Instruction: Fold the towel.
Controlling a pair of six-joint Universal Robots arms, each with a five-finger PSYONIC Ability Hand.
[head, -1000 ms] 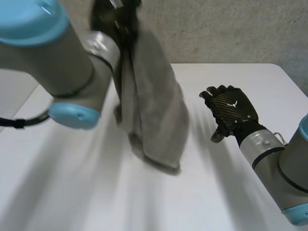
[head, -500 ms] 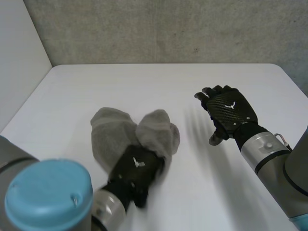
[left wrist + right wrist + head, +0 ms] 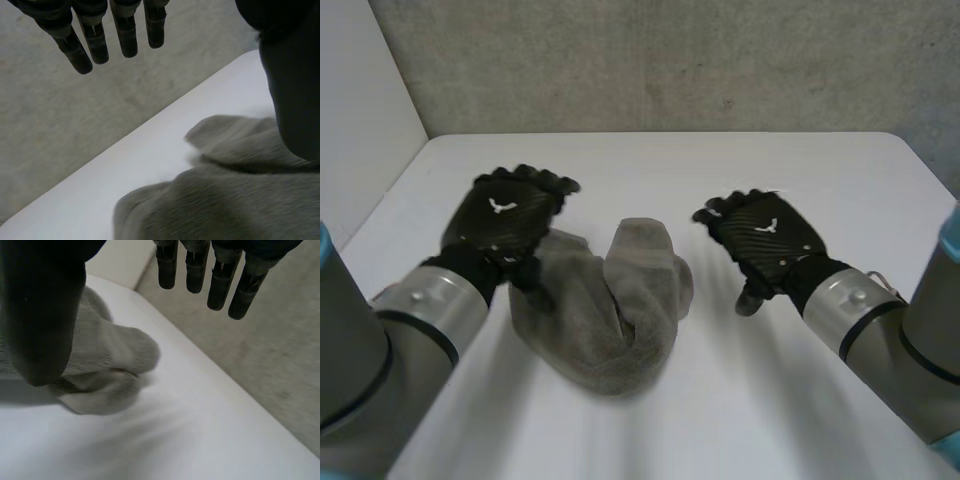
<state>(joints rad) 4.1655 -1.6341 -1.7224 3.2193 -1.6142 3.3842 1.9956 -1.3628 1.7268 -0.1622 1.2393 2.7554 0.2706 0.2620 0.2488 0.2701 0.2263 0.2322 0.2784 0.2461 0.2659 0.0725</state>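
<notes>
I see the towel [image 3: 610, 310] crumpled in a heap mid-table [image 3: 800, 170], not folded. My left hand [image 3: 505, 215] is over its left edge, fingers [image 3: 95, 40] straight, released, holding nothing; I can't tell whether it touches. Right hand [image 3: 765, 235] is just beside the towel's right side, apart from it, fingers [image 3: 220, 285] straight, released too.

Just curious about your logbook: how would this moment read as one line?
towel: crumpled heap on table, unfolded | left robot hand: open, over towel's edge | right robot hand: open, beside towel, apart
</notes>
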